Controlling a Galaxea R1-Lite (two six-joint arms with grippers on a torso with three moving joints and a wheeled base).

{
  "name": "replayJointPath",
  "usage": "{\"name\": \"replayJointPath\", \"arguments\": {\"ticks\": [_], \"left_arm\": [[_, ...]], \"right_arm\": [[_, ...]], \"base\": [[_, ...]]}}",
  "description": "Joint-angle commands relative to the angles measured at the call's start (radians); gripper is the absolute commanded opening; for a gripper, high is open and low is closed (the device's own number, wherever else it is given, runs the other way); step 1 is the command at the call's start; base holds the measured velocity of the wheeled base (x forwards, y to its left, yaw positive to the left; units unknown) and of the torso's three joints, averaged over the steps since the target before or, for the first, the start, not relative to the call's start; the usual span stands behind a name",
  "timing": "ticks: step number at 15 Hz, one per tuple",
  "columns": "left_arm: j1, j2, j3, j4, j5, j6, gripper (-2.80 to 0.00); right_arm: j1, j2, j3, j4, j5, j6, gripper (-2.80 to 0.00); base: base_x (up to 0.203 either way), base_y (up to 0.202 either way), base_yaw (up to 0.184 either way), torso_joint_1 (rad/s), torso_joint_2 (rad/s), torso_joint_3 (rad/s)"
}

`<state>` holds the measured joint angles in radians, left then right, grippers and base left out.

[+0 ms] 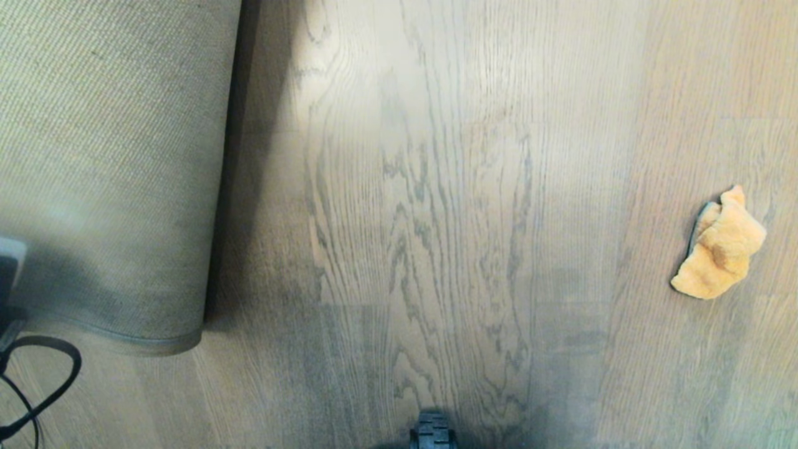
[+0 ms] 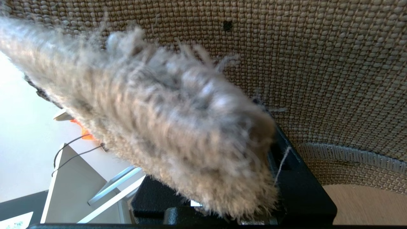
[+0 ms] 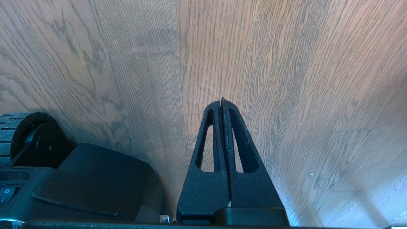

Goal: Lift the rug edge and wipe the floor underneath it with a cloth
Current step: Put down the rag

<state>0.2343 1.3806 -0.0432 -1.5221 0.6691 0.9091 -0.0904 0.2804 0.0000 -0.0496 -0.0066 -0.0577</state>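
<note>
The rug (image 1: 112,156) is turned back at the left of the head view, its coarse beige backing facing up. My left gripper (image 2: 222,190) is shut on the rug edge (image 2: 190,136): the fluffy grey pile fills the gap between the black fingers (image 2: 295,178), with the woven backing (image 2: 318,79) behind it. Bare floor (image 1: 436,218) lies beside the fold, partly in the rug's shadow. The orange-tan cloth (image 1: 720,246) lies crumpled on the floor at the far right, with nothing touching it. My right gripper (image 3: 221,103) hangs shut and empty above the planks (image 3: 286,79), out of the head view.
A hemmed border (image 1: 143,340) of the rug curls near the front left. A black cable (image 1: 43,380) loops at the lower left corner. My base and its wheel (image 1: 432,431) sit at the front middle; the base (image 3: 79,178) is beside the right gripper.
</note>
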Motion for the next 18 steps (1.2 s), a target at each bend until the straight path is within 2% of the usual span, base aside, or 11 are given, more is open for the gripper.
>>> {"name": "replayJointPath", "arguments": {"ticks": [1, 10, 13, 15, 18], "left_arm": [[0.0, 0.001, 0.0, -0.048, 0.004, 0.005, -2.8], [0.0, 0.006, 0.0, -0.048, 0.004, 0.005, -2.8], [-0.001, 0.008, -0.001, -0.048, 0.003, 0.005, -2.8], [-0.001, 0.009, -0.001, -0.048, 0.004, 0.005, -2.8], [-0.001, 0.009, -0.001, -0.048, 0.003, 0.005, -2.8]], "right_arm": [[0.0, 0.003, 0.0, -0.001, -0.001, -0.001, -2.8], [0.002, 0.003, 0.0, -0.001, 0.0, -0.001, -2.8], [0.061, -0.014, 0.0, -0.001, 0.0, -0.001, -2.8], [0.091, -0.09, 0.0, -0.002, 0.0, -0.001, -2.8], [0.091, -0.245, 0.0, -0.003, -0.002, 0.015, -2.8]], "base": [[0.0, 0.0, 0.0, 0.0, 0.0, 0.0], [0.0, 0.0, 0.0, 0.0, 0.0, 0.0], [0.0, 0.0, 0.0, 0.0, 0.0, 0.0], [0.0, 0.0, 0.0, 0.0, 0.0, 0.0], [0.0, 0.0, 0.0, 0.0, 0.0, 0.0]]}}
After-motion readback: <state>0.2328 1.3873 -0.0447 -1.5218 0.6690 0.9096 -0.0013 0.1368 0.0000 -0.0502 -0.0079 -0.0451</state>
